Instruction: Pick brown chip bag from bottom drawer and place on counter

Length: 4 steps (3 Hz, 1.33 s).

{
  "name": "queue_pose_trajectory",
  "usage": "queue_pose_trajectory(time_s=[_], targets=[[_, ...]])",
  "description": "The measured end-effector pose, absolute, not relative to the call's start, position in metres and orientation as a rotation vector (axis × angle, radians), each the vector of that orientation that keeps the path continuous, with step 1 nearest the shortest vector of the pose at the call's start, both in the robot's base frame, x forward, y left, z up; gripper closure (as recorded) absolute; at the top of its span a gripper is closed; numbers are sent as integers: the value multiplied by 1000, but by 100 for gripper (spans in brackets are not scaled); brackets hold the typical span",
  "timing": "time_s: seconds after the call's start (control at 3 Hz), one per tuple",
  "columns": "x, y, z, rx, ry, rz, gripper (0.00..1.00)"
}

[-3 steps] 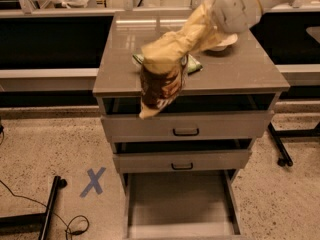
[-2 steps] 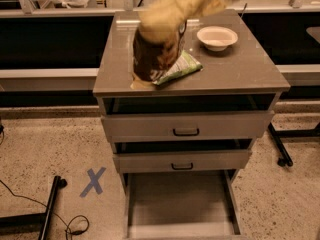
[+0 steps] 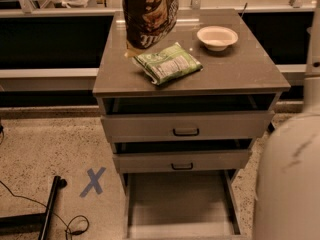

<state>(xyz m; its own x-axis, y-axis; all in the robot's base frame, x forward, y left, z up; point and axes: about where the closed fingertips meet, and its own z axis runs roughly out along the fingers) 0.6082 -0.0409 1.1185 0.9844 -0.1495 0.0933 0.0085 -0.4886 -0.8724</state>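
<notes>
Gripper above view; brown chip bag (image 3: 150, 14) over counter (image 3: 240, 69), beside green-and-white bag (image 3: 167, 63).

Quick count: two snack bags, one brown chip bag (image 3: 149, 14) at 12 o'clock and one green-and-white bag (image 3: 167, 63) near the middle, plus one white bowl (image 3: 217, 37) at 1 o'clock and one counter (image 3: 240, 69). Three drawers: top drawer (image 3: 186, 125), middle drawer (image 3: 181, 160) and bottom drawer (image 3: 177, 201) at 6 o'clock, plus one blue tape X (image 3: 93, 181) at 8 o'clock. Gripper count in view: zero.
</notes>
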Motion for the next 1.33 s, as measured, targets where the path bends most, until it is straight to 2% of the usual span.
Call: queue_pose_trajectory(time_s=[1.0, 1.33], targets=[[699, -22, 1029, -2065, 98, -257, 100], [701, -20, 1029, -2063, 90, -263, 100]])
